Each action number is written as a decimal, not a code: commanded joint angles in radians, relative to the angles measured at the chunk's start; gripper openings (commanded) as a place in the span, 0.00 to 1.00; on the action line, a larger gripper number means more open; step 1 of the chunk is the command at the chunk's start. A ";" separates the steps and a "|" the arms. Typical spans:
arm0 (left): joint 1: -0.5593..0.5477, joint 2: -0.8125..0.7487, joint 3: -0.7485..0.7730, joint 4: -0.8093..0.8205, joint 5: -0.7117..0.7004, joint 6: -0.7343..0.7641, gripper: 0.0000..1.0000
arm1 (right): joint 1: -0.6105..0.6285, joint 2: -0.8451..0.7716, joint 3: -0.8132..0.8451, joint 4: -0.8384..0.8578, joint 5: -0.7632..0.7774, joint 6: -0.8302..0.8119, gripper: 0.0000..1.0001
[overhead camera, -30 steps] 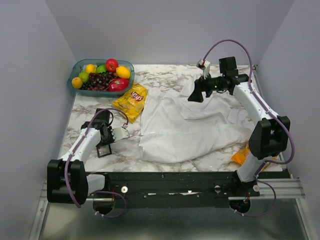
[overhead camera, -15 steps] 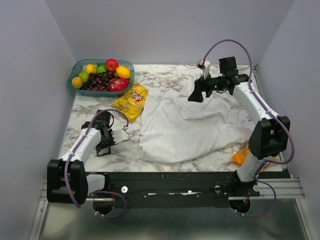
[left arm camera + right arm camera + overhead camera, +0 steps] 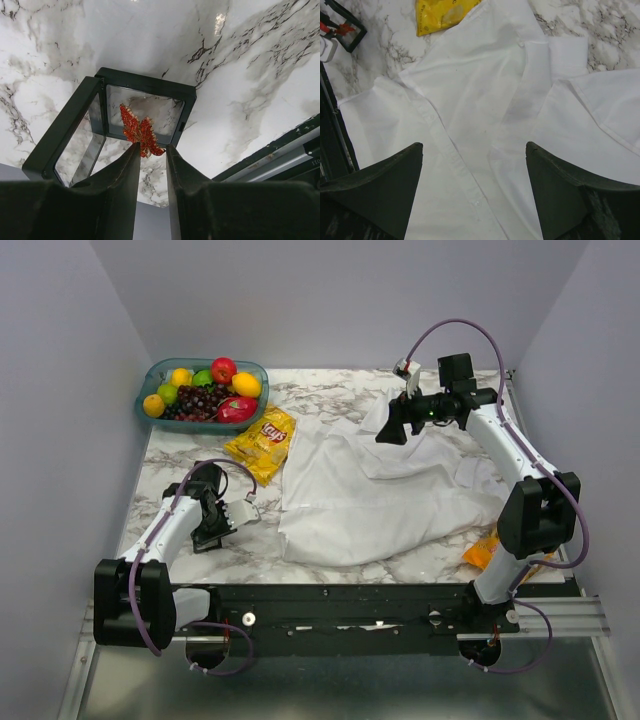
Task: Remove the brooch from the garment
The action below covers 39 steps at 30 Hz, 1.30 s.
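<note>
The small orange-red, leaf-shaped brooch (image 3: 140, 134) is off the large white fabric shirt (image 3: 370, 490) and well to its left, over the clear panel of a black-framed display box (image 3: 145, 81) on the marbled white surface (image 3: 250, 100), apparently its keeping place. The left jaws stand narrowly parted around its lower tip; whether they pinch it I cannot tell. The right jaws hang spread wide and empty above the shirt, probably just waiting.

White marble table (image 3: 340, 390) with grey veining, set in a small booth. Plain pale lilac-grey walls close it in: a back wall (image 3: 330, 300), a left wall (image 3: 50, 390) and a right wall (image 3: 600, 330). Soft, even light. A brushed metal ledge (image 3: 330, 685) runs below the table's near edge
</note>
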 commanded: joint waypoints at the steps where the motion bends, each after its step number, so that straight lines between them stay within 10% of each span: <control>1: -0.004 -0.018 0.019 -0.017 0.050 -0.010 0.36 | -0.003 0.009 0.004 0.011 0.004 -0.001 0.91; 19: -0.003 -0.016 -0.012 -0.006 0.067 0.008 0.40 | -0.003 -0.008 -0.016 0.013 0.015 -0.004 0.91; 27: -0.016 -0.018 0.154 -0.287 0.391 0.151 0.45 | -0.003 -0.013 -0.013 -0.030 0.036 -0.046 0.91; 35: -0.139 0.061 0.284 -0.186 0.504 -0.053 0.58 | -0.001 -0.051 0.019 -0.041 0.082 -0.077 1.00; 39: -0.144 0.146 0.408 -0.054 0.565 -0.227 0.62 | -0.001 -0.073 0.044 0.109 0.444 0.156 1.00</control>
